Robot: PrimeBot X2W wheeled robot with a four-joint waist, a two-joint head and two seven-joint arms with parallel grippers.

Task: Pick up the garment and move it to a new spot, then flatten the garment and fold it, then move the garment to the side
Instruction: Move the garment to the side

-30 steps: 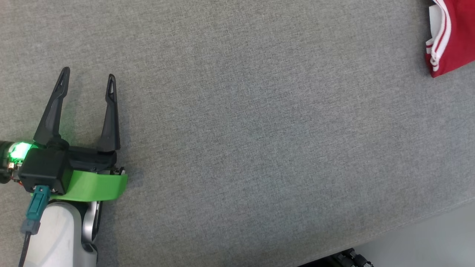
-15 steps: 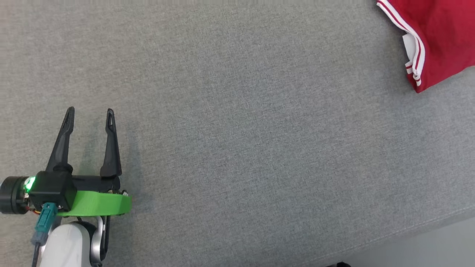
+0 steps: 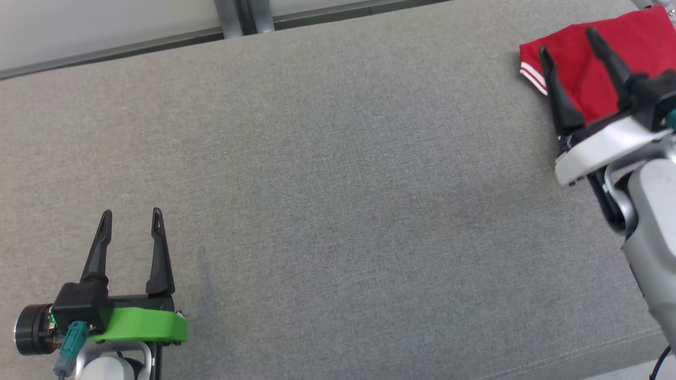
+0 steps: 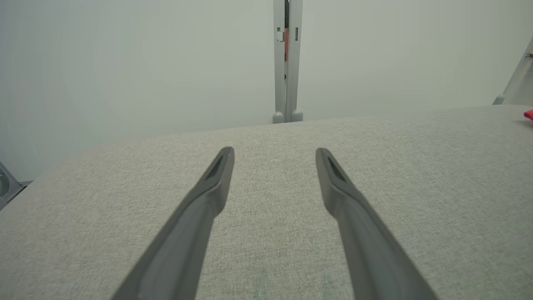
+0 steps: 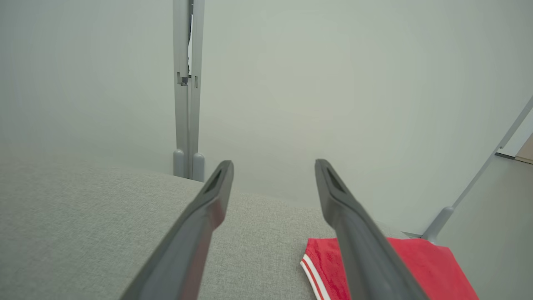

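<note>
Your right gripper (image 3: 566, 40) hangs over the red garment (image 3: 641, 37) with both fingers spread wide and nothing between them. The head view does not settle whether the tips touch the cloth or float above it. The garment lies in a compact, folded-looking bundle at the far right corner of the grey padded table (image 3: 338, 184), with its white-striped hem (image 3: 532, 73) turned toward the middle.

That corner is your main hazard. The bundle sits close to the table's edge, so a sideways brush from a finger could push it over the side. A shallow pinch is the other risk. If you close on the top layer alone, the fold is likely to peel open as you lift, and the flattening and folding will have to be done over. Pressing down hard could also drag the padded cover and shift the bundle.

Your left gripper (image 3: 132, 212) is also wide open and holds nothing. It sits above bare table, well apart from the garment, so it cannot steady anything.
</note>
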